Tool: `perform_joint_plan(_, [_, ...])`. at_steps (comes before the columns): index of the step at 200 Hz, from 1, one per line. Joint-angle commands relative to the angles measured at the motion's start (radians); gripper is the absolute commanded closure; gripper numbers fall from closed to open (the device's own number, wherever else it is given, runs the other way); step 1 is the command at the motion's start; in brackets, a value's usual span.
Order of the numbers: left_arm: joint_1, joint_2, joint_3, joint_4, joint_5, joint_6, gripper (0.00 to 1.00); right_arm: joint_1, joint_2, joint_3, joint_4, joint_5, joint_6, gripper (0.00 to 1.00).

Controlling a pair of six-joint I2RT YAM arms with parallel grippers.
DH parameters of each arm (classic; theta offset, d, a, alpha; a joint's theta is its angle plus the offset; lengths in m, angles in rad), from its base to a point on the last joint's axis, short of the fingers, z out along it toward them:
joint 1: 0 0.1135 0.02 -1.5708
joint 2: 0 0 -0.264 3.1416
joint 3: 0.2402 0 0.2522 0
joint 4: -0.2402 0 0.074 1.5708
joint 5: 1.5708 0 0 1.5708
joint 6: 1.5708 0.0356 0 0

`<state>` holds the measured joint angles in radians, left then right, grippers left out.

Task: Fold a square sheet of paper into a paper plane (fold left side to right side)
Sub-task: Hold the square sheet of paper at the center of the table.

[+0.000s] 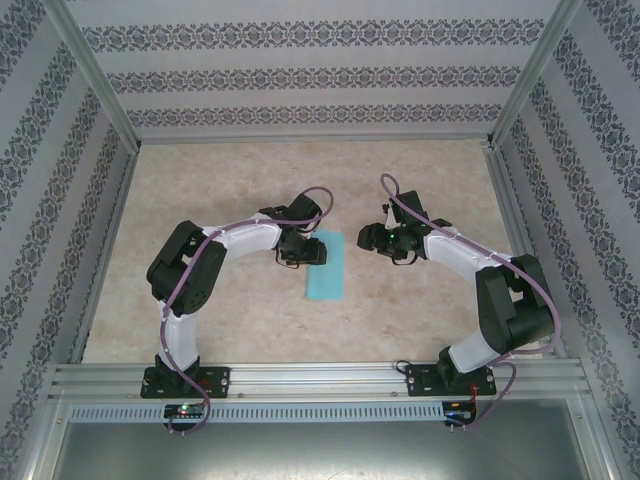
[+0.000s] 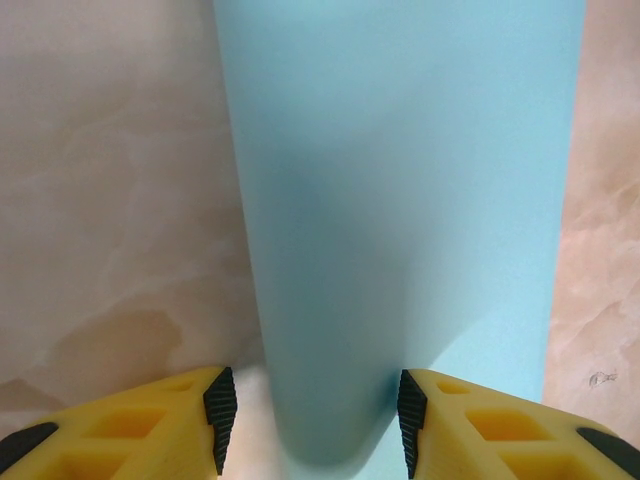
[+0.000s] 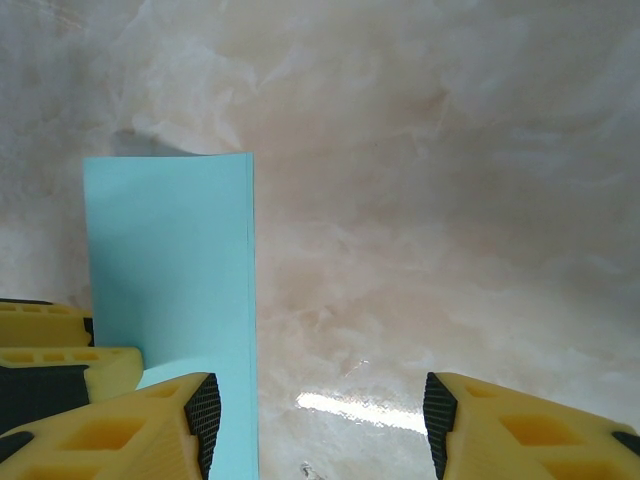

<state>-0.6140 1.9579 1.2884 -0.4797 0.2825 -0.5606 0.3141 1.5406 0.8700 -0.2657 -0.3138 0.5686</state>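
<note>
The square sheet of paper [image 1: 326, 268] lies near the middle of the worktop [image 1: 420, 180]. It is already doubled over into a narrow light turquoise strip that runs from 12 to 6 o'clock. In the right wrist view the paper [image 3: 170, 260] shows two layers meeting along a straight edge, and the far end looks squared.

It should handle as very light, thin and limp. It will likely slide on the smooth marbled surface, buckle if pushed, and keep any stray crease. The best hold is probably a shallow pinch at a free corner or edge, with the other tool pressing the strip flat.

The left tool [image 1: 298, 250] sits at the strip's 11 o'clock end. In its own view the left tool [image 2: 312, 420] stands about half spread, astride a rounded, uncreased hump of paper [image 2: 400, 200]. The pads look short of clamping it, though that is hard to judge.

The right tool [image 1: 375, 240] is at the strip's 2 o'clock, apart from it. Its jaws [image 3: 315, 420] are spread over bare worktop and hold nothing.

No brand, label or writing can be read.
</note>
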Motion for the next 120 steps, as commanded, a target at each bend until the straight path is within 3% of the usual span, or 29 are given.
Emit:
perform_joint_plan(1, [-0.023, 0.044, 0.01, -0.028, -0.007, 0.022, 0.49, 0.003, -0.011, -0.006, 0.003, 0.001, -0.008, 0.41])
perform_joint_plan(120, [-0.029, 0.068, 0.041, -0.041, -0.008, 0.013, 0.48, 0.014, -0.011, -0.005, 0.0, 0.001, -0.005, 0.41])
